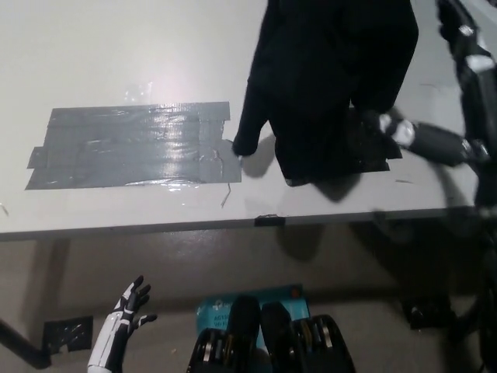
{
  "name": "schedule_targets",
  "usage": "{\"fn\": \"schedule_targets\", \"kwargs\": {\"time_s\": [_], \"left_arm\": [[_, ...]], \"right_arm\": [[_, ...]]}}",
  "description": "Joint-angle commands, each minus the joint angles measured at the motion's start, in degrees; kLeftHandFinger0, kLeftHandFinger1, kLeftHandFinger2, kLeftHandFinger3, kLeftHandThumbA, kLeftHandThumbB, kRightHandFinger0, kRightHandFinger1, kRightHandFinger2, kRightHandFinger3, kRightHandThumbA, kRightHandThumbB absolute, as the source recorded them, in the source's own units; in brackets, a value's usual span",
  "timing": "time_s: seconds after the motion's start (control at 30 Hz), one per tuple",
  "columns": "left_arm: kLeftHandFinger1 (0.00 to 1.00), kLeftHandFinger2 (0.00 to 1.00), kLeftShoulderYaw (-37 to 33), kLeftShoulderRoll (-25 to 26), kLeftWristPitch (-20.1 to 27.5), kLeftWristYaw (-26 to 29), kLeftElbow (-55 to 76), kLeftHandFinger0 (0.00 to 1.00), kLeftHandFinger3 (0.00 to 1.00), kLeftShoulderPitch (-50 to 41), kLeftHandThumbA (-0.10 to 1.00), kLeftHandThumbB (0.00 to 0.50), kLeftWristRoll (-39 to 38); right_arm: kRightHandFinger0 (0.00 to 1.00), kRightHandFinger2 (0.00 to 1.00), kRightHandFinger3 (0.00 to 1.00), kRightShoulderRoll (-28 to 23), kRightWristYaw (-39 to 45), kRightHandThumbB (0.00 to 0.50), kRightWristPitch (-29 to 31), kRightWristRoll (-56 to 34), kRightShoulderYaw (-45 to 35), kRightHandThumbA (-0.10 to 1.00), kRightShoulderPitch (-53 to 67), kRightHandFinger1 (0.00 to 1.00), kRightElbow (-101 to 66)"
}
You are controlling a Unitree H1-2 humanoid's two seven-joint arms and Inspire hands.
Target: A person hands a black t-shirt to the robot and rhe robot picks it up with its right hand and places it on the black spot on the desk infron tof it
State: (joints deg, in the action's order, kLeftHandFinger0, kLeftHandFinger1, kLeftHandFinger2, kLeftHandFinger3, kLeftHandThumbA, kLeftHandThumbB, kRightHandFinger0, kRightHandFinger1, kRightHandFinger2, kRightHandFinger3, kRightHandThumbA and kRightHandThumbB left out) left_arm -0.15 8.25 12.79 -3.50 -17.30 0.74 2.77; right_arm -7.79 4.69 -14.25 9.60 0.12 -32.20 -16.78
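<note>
head view: a limp black cotton t-shirt [330,85] hangs over the pale grey worktop [116,54], hiding the black square spot. the black right hand [435,140] reaches its right edge; grip unclear. white left hand [124,322] idles below, fingers spread. handover underway, placing remains.

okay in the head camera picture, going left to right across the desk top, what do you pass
Wide patch of shiny grey tape → hanging black cloth t-shirt, covering most of the black square spot → the robot's black right hand reaching in at the shirt's right edge. The white left hand rests below the desk, lower left.
</note>
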Motion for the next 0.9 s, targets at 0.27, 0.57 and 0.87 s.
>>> {"fn": "schedule_targets", "kwargs": {"time_s": [0.27,0.57,0.87], "left_arm": [[1.00,1.00,-0.3,1.1,1.6,-0.9,1.0,0.86,1.00,1.5,1.00,0.500,0.2],[1.00,1.00,-0.3,1.2,0.1,-1.1,2.8,0.89,1.00,1.6,1.00,0.500,0.3],[1.00,1.00,-0.7,1.3,-0.9,-0.9,3.4,0.88,1.00,2.4,1.00,0.500,1.5]], "right_arm": [[1.00,1.00,1.00,2.8,0.2,0.496,-7.6,-4.4,-1.5,0.88,-16.9,1.00,22.2],[1.00,1.00,1.00,2.5,-2.5,0.500,-3.4,-4.7,-3.3,0.84,-25.3,1.00,40.8],[1.00,1.00,1.00,5.0,-4.0,0.500,0.8,-9.1,-6.7,0.69,-34.4,1.00,56.7]]}}
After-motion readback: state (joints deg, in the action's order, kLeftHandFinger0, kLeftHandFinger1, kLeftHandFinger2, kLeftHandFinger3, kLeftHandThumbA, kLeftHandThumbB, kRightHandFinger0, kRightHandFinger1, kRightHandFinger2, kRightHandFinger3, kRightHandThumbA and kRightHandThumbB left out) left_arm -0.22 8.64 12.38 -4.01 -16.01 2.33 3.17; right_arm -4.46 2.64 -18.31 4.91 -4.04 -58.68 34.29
